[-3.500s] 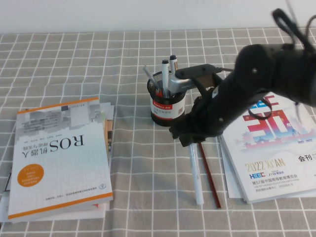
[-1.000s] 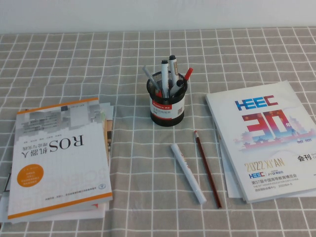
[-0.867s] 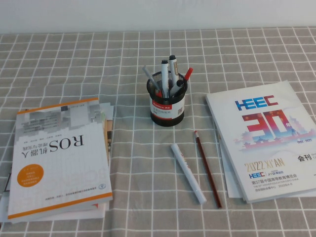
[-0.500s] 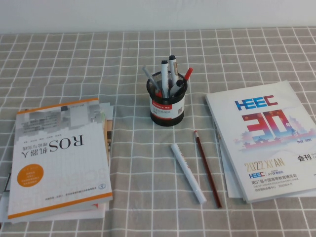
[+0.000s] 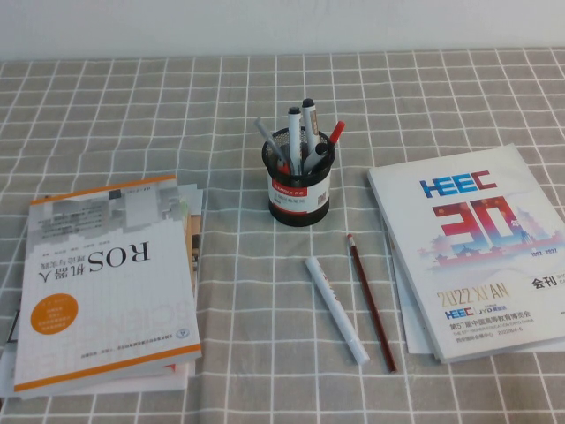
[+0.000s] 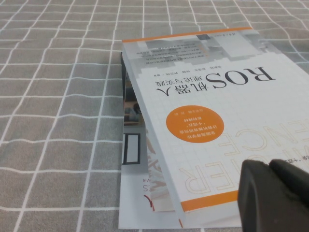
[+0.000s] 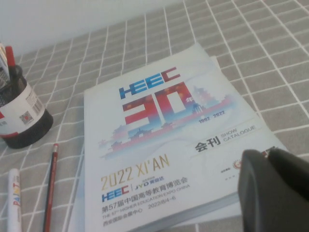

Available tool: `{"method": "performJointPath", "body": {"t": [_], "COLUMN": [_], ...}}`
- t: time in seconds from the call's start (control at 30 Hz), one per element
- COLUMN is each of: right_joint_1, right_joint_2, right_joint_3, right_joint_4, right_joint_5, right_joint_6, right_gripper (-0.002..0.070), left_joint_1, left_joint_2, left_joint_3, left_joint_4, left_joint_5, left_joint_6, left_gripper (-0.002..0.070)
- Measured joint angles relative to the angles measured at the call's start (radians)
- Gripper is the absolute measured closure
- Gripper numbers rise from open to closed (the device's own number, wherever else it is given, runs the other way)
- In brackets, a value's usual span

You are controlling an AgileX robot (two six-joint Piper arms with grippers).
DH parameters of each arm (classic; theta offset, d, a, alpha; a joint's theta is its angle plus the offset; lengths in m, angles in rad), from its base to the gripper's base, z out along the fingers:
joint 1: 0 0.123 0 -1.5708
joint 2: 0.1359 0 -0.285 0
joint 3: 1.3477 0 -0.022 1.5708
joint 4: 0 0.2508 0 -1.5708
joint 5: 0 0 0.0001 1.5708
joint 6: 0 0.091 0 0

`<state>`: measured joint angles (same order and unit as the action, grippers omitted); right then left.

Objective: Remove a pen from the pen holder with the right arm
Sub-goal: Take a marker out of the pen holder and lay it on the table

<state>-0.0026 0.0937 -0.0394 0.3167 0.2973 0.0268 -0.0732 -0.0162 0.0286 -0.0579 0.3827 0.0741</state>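
Both closed: left gripper [image 6: 268, 168] above ROS book [image 6: 207, 96], right gripper [image 7: 265, 154] above catalogue [image 7: 164, 140].

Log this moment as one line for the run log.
white pen: on cloth beside red pencil | pen holder: upright | right gripper: shut, empty, above catalogue | left gripper: shut, above ROS book

Looks like an office: pen holder [image 5: 298, 199], textbook [image 5: 110, 283], catalogue [image 5: 477, 265].

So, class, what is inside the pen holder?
Several pens stand in the pen holder, lower ends hidden by its wall. Left tool is over the book, right tool over the catalogue.
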Motion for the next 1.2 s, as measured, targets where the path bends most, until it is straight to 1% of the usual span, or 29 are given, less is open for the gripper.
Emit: {"method": "performJointPath", "body": {"t": [0.1, 0.2, 0.37, 0.47, 0.73, 1.2], "right_joint_1": [0.0, 0.009, 0.025, 0.027, 0.027, 0.027], "right_joint_2": [-0.075, -0.101, -0.101, -0.101, -0.101, -0.101], "right_joint_3": [0.037, 0.06, 0.066, 0.066, 0.066, 0.066], "right_joint_4": [-0.006, -0.035, -0.048, -0.048, -0.06, -0.032], "right_joint_5": [-0.017, -0.024, -0.025, -0.017, 0.083, 0.091], "right_joint_6": [0.0, -0.027, -0.157, -0.193, -0.207, -0.207], "right_gripper": [0.0688, 0.0688, 0.0688, 0.0688, 0.0688, 0.0688], "left_joint_1": [0.0, 0.0, 0.0, 0.0, 0.0, 0.0], "left_joint_2": [0.0, 0.0, 0.0, 0.0, 0.0, 0.0], "left_joint_3": [0.0, 0.0, 0.0, 0.0, 0.0, 0.0], "left_joint_4": [0.0, 0.0, 0.0, 0.0, 0.0, 0.0], "left_joint_5": [0.0, 0.0, 0.0, 0.0, 0.0, 0.0], "left_joint_6": [0.0, 0.0, 0.0, 0.0, 0.0, 0.0], "left_gripper": [0.0678, 0.0678, 0.0678, 0.0678, 0.0678, 0.0678]}}
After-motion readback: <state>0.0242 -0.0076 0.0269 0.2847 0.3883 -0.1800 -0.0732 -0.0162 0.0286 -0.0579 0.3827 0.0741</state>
